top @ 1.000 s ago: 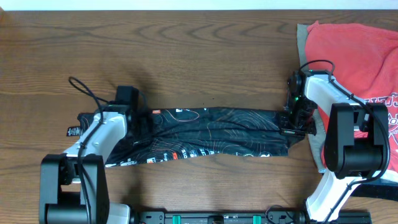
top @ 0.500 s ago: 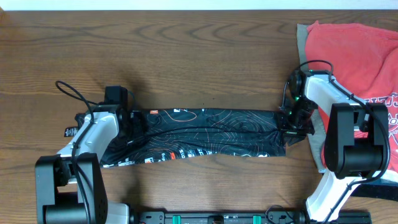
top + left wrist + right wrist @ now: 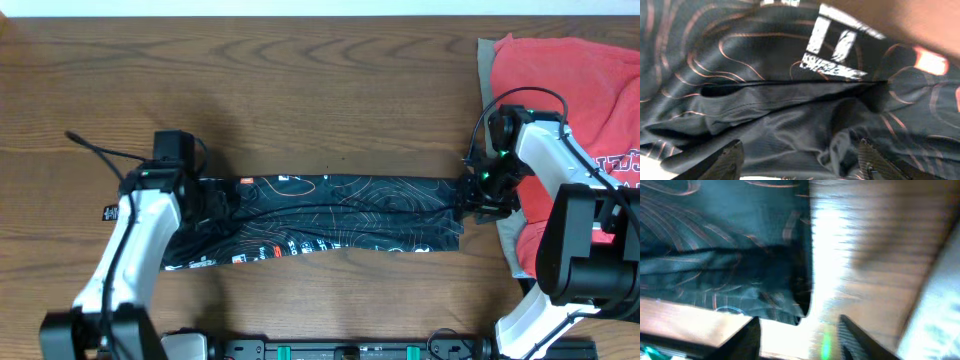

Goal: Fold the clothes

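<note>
Left wrist: left gripper [image 3: 801, 150] jaws apart over jersey [image 3: 765, 75] | right gripper [image 3: 800, 322] apparently apart too

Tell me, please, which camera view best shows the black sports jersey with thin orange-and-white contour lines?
The overhead view: the whole black jersey lies as a long strip on the wooden table. The left wrist view shows only a patch with white lettering; the right wrist view, one blurred end.

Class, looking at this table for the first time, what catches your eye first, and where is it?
A long black jersey with orange contour lines lies as a folded band across the wooden table's middle. The left gripper and right gripper stand open at its two ends. A coral-red T-shirt is heaped at the right edge.
</note>
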Controlling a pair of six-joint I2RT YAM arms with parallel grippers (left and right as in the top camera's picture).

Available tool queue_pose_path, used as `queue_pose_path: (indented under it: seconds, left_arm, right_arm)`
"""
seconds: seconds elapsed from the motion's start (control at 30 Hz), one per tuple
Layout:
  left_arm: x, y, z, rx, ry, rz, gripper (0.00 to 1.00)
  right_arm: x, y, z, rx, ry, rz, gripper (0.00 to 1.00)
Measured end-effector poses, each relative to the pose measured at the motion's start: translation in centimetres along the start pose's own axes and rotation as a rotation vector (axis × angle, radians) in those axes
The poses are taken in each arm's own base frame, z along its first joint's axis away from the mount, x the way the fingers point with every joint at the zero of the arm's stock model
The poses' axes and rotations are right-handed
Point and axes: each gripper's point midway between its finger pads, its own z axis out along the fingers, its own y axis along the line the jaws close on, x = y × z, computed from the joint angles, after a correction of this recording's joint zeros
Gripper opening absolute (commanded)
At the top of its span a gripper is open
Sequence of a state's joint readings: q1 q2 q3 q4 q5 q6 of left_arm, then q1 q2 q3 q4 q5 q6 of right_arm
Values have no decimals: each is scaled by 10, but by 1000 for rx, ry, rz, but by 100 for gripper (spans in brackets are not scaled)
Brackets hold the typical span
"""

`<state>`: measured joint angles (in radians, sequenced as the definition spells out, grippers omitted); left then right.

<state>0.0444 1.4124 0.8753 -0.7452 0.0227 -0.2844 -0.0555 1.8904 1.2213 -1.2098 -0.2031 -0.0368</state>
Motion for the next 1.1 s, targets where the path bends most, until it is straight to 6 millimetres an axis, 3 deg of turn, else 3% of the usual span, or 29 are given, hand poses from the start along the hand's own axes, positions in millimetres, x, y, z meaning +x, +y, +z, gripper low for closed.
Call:
queue_pose_path:
  seconds: [0.27,0.37,0.47,0.53,0.63,0.77,0.97,1.1]
  left_arm:
    - [2,1,-7,3,-7,0,79]
    - [2,1,-7,2,-5,0,79]
    - [3,1,-7,1,-4,0,79]
    - [3,1,-7,1,-3,0,80]
    - [3,1,-7,1,-3,0,80]
    - [4,2,-7,-1,2,0,80]
    - [8,3,-7,-6,16,1,80]
    - [13,5,-7,-14,37,2,80]
  right_arm:
    - [-11,8,15,-40,-53,-73,57]
    - [-10,9,29,-46,-61,-70,53]
    - [-10,13,30,-71,-91,-63,48]
    - [-10,17,31,-92,-106,-62,37]
    - [-9,21,35,-120,-108,-55,13]
    - [-7,23,39,-140,-101,-40,1]
    - [-8,23,39,-141,-105,-26,1]
    - [-8,9,30,-57,-86,25,1]
